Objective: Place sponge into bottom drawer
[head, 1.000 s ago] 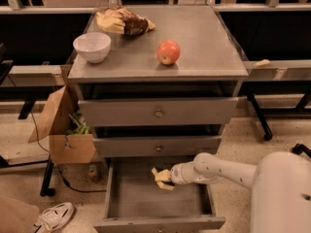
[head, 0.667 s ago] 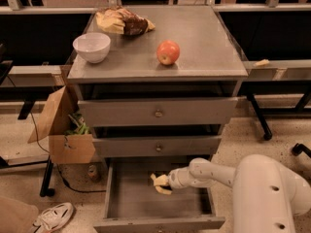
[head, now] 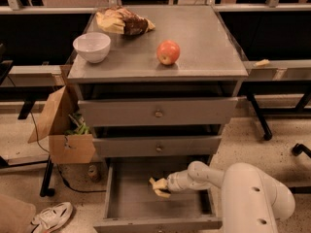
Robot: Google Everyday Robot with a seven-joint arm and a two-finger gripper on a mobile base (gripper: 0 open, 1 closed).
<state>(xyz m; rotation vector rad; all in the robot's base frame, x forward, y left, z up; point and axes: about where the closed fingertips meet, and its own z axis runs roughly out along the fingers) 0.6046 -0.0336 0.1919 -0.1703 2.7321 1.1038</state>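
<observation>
Cabinet: grey, three drawers, standing above and behind the jaws. Bottom drawer is pulled out, its walls around the jaws on every side. Arm reaches in from the right of them. Gripper is low inside the drawer, near mid-floor. Sponge: pale yellow lump right at the gripper's tip, within the drawer walls. Whether it touches the floor or sits just above it, can't tell. Jaws clamped or parted: parted.

Step in hand, my reading: the release. To do it well:
- let go low, so the foam doesn't bounce
- keep it back from the front lip on the near side of the jaws
- withdraw up and right without catching the middle drawer overhead

Containers, big to small:
- bottom drawer: only the sponge seen in it
- two upper drawers, above the jaws: shut, contents hidden
- cardboard box, left of the jaws on the floor: green stuff poking out
- white bowl, on the cabinet top, well above and left of the jaws: inside partly visible, looks empty
</observation>
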